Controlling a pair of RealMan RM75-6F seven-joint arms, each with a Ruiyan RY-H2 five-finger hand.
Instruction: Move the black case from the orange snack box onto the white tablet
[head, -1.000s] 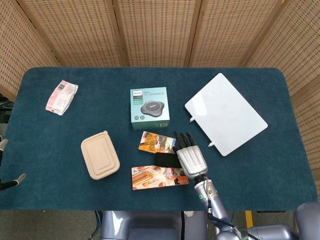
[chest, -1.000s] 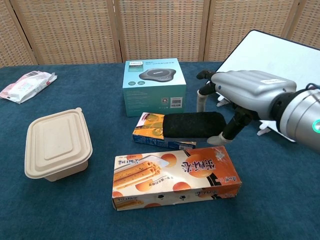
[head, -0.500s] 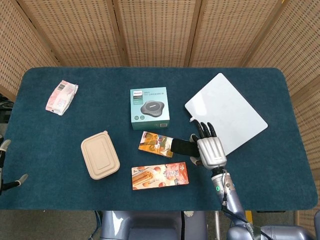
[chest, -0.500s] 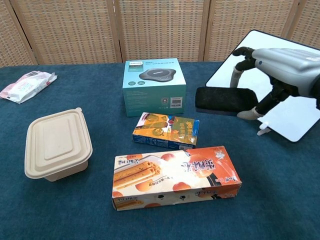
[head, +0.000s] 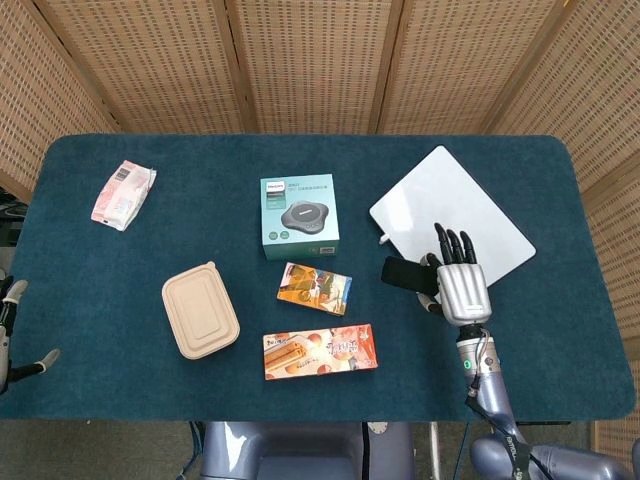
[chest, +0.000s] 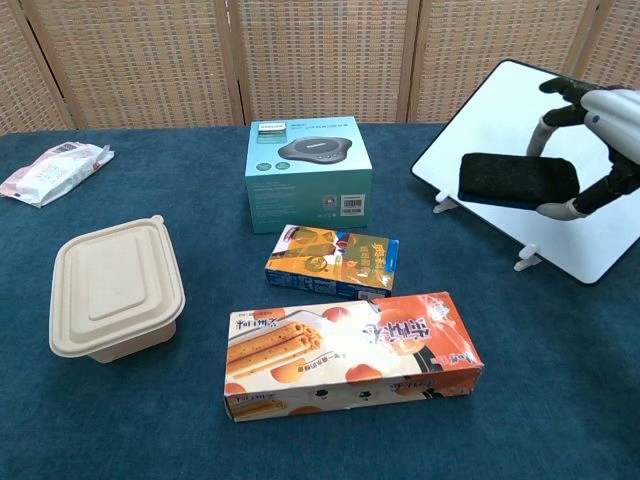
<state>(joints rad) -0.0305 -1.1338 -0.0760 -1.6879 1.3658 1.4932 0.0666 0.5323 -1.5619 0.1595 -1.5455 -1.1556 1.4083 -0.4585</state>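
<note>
Moved: 1 black case (chest: 517, 179) (in right hand (head: 463, 289)) over 1 white tablet (chest: 520, 120).

A white tablet (chest: 520, 125), a teal box (chest: 309, 159), an orange snack box (chest: 351, 354) and a beige container (chest: 115, 288) lie on dark blue cloth (chest: 560, 400).

- We see our right hand (head: 462, 287) gripping the black case (head: 404, 274), fingers pointing toward the far edge of the table (head: 80, 330).
- The case is held above the near left edge of the white tablet (head: 450, 222), its left end over the blue cloth.
- The orange snack box (head: 315, 288) lies bare, well left of the case.
- A teal box (head: 299, 216) stands behind the snack box.
</note>
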